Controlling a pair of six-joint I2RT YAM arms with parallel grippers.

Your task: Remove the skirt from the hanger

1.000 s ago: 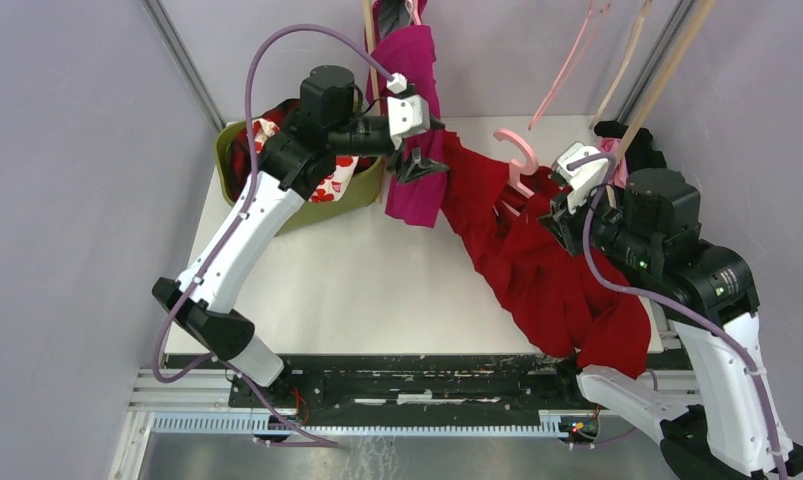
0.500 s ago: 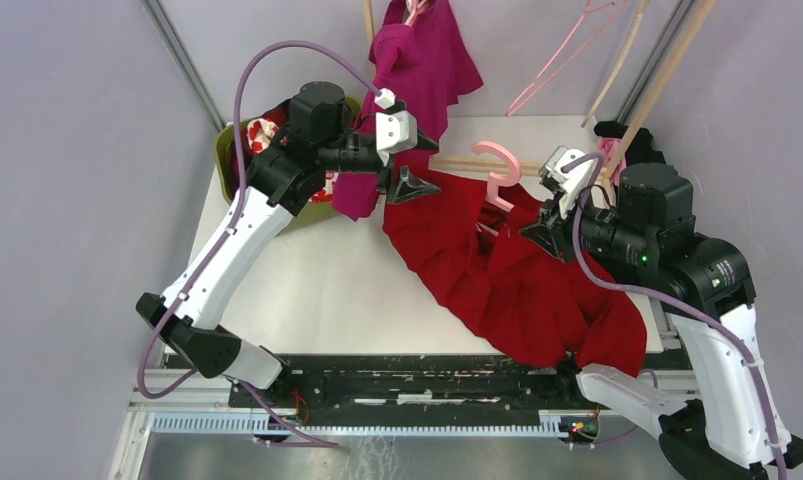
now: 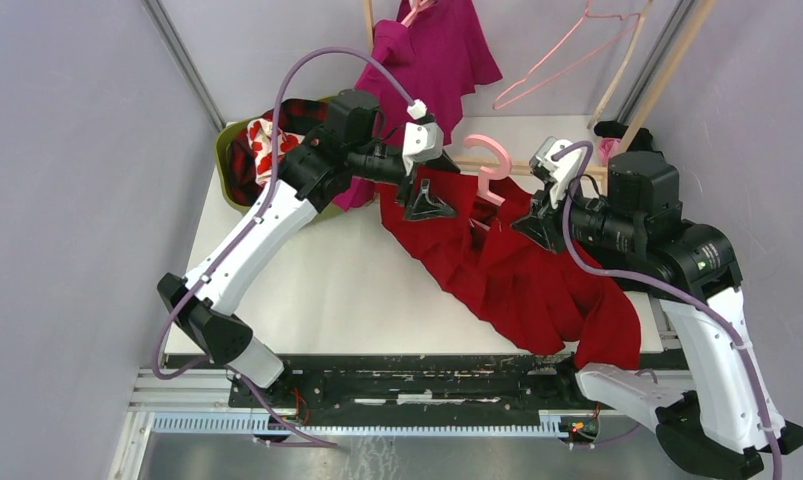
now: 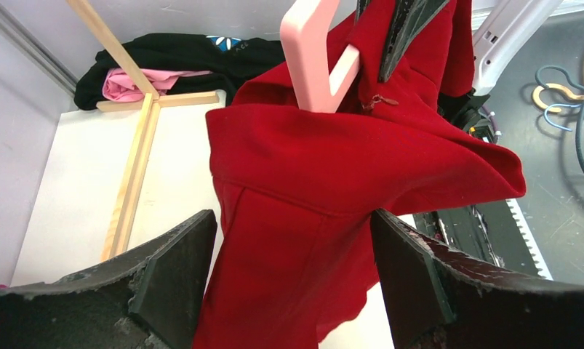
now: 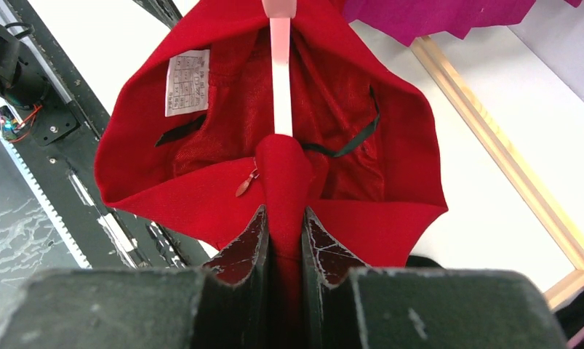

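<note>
The red skirt (image 3: 517, 280) lies spread over the table from the middle to the near right edge, its waist lifted. Its pink hanger (image 3: 489, 160) sticks up out of the waist, and the hanger (image 5: 279, 80) runs through the waistband opening. My right gripper (image 5: 283, 233) is shut on a fold of the waistband and shows beside the hanger in the top view (image 3: 529, 228). My left gripper (image 4: 292, 280) stands open, its fingers astride the skirt's (image 4: 303, 182) hanging edge without pinching it. From above the left gripper (image 3: 425, 192) sits at the skirt's far left corner.
A green basket (image 3: 224, 160) full of clothes stands at the back left. A magenta garment (image 3: 427, 60) hangs at the back, with empty pink hangers (image 3: 567, 62) beside it. A wooden rack base (image 4: 132, 182) lies on the table, with black and pink clothes (image 4: 172, 62) behind it.
My left arm left the magenta garment, moved toward the near side to the skirt's edge, and its jaws widened. My right gripper carried the waistband and hanger leftward. The magenta garment swung back.
</note>
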